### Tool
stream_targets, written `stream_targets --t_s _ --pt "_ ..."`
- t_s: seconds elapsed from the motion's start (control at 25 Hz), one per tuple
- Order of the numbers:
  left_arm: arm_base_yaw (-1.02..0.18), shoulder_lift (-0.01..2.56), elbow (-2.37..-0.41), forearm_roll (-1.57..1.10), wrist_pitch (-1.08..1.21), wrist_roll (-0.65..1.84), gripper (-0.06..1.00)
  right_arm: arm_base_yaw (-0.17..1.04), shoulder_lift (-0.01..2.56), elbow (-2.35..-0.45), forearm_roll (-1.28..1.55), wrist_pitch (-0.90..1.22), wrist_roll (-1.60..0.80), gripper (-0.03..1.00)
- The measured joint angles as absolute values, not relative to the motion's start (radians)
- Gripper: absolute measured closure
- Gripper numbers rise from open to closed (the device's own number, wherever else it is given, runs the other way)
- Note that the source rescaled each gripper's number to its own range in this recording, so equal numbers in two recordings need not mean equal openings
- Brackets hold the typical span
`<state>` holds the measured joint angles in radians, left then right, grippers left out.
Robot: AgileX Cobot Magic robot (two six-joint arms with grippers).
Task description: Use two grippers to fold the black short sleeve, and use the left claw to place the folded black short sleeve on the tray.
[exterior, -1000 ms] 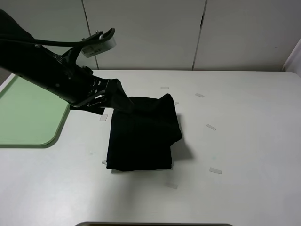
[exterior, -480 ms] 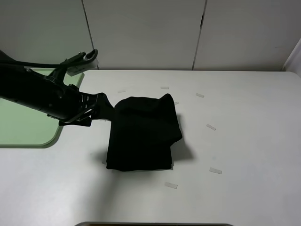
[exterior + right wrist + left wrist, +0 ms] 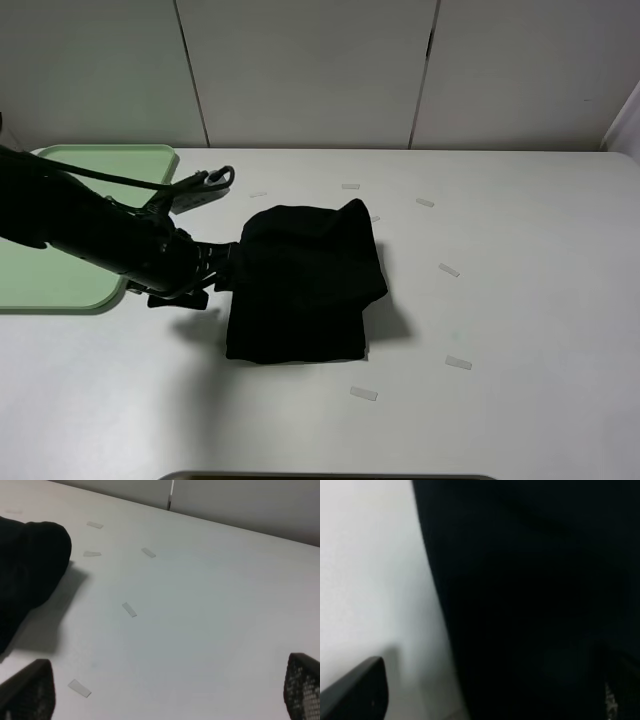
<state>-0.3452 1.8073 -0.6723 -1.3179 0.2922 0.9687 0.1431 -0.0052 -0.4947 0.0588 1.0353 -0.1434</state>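
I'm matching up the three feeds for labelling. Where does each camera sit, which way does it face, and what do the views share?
Exterior high: mounted above, looks down on the white table, tray, folded black short sleeve; left claw shows.
Left wrist: on the left arm, close against the shirt; one fingertip shows.
Right wrist: on the right arm, looks across the table's paper scraps; open fingertips show.
All three share the shirt.

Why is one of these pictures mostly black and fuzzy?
Left wrist view: the camera sits so close to the black short sleeve that it fills most of the frame, out of focus. Exterior high view: sharp, with soft shadows beside the shirt. Right wrist view: clear.
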Motion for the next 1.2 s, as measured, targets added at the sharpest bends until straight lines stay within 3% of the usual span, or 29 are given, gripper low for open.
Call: stream_targets --t_s 0.56,0.72,0.92,1.2 --pt "-0.398 1.988 -0.822 -1.542 0.365 1.149 0.18 0.143 -0.005 -0.495 0.057 1.035 -0.139 -0.03" --pt "-0.425 2.015 -0.848 -1.587 0.365 1.161 0.39 0.143 -0.005 -0.495 0.057 1.035 -0.139 -0.03" --pt "-0.431 2.017 -0.852 -1.59 0.354 1.167 0.81 0.143 -0.005 -0.495 0.056 1.035 -0.139 -0.03" --pt "-0.415 1.992 -0.858 -1.334 0.273 1.211 0.84 0.143 -0.005 -0.495 0.056 1.035 -0.139 -0.03"
